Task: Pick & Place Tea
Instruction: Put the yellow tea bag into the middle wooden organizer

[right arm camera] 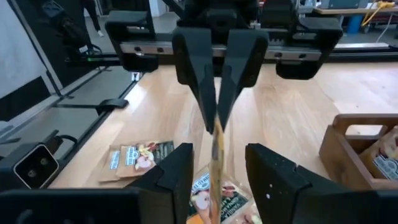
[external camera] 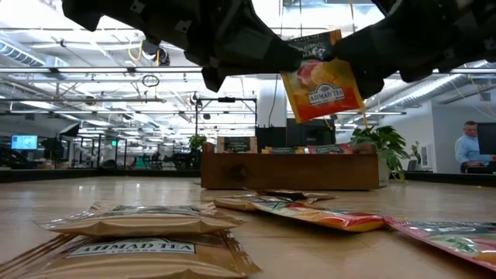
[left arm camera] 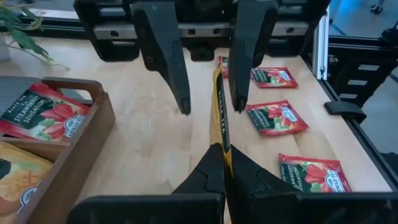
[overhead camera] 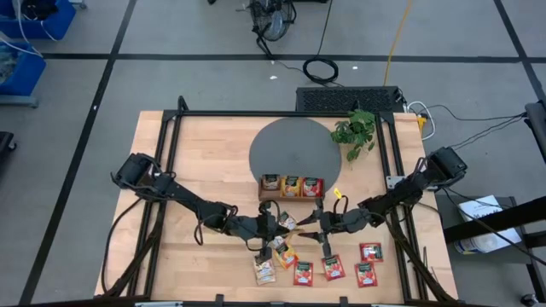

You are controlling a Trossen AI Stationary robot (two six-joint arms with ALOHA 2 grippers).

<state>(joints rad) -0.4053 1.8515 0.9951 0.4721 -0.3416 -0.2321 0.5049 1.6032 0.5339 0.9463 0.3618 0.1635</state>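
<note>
- My left gripper (left arm camera: 222, 163) is pinched tight on one edge of an orange-yellow sachet (external camera: 322, 77), holding it in the air above the table (overhead camera: 213, 170), just in front of the wooden tray (overhead camera: 291, 196).
- My right gripper (right arm camera: 217, 165) faces it from the other side with its fingers apart, one on each side of the sachet's free edge — not yet closed on it, as far as I can judge from the wrist view.
- The sachet hangs edge-on and flat: light, thin, a little stiff at the sealed border, likely slick on its printed faces. I'd take it by the border, well in from the corner, so it doesn't swivel or slip.
- The tray already holds one sachet in each slot.
- More tea lies flat on the table nearer the front edge — red sachets (overhead camera: 371, 251) to the right, beige-green ones (overhead camera: 265, 271) to the left.
</note>
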